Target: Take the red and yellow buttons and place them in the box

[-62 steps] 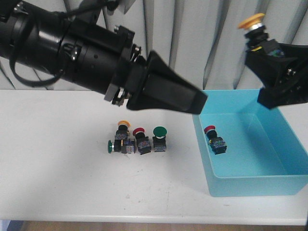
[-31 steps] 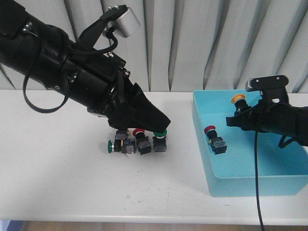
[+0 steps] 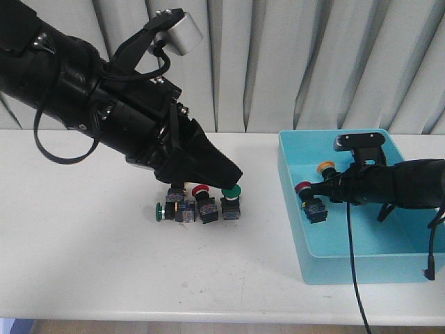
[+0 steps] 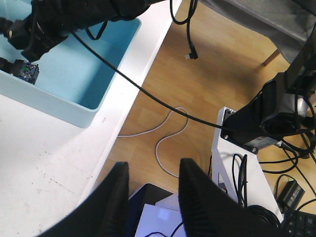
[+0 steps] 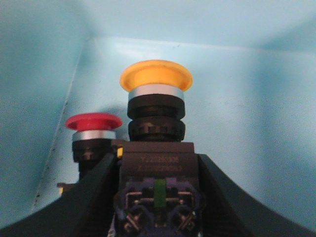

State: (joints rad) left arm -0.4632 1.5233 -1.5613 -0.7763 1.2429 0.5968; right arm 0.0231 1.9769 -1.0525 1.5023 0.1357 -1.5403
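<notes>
Two switches show inside the turquoise box (image 3: pixel 361 268) in the front view: a red-capped button (image 3: pixel 309 202) lying against the box's left wall, and a yellow-capped button (image 3: pixel 327 170) held just beside it by the right claw (image 3: pixel 328 188), which reaches in over the box's right side. On the white table (image 3: pixel 83 271), left of the box and apart from it, a small cluster of switches sits under the left claw (image 3: pixel 233 182): a second yellow-capped one (image 3: pixel 175 189) mostly hidden by the claw, another red one (image 3: pixel 202 193), and two green-capped switches (image 3: pixel 231 193). The left claw's jaws stand partly open.

The left wrist view shows the left claw (image 4: pixel 150 197) parted with nothing between its black fingers (image 4: pixel 196 197), hanging past the table edge (image 4: pixel 59 158) over the wood floor (image 4: pixel 207 69). A corner of the box (image 4: pixel 74 111) appears beyond, with the right arm (image 4: pixel 74 19) dipping into it.

The right wrist view shows the right claw (image 5: pixel 157 197) closed around the black body of the yellow button (image 5: pixel 156 79), cap upright. The red button (image 5: pixel 94 123) stands just beside it, near the box's inner corner (image 5: pixel 89 44).
</notes>
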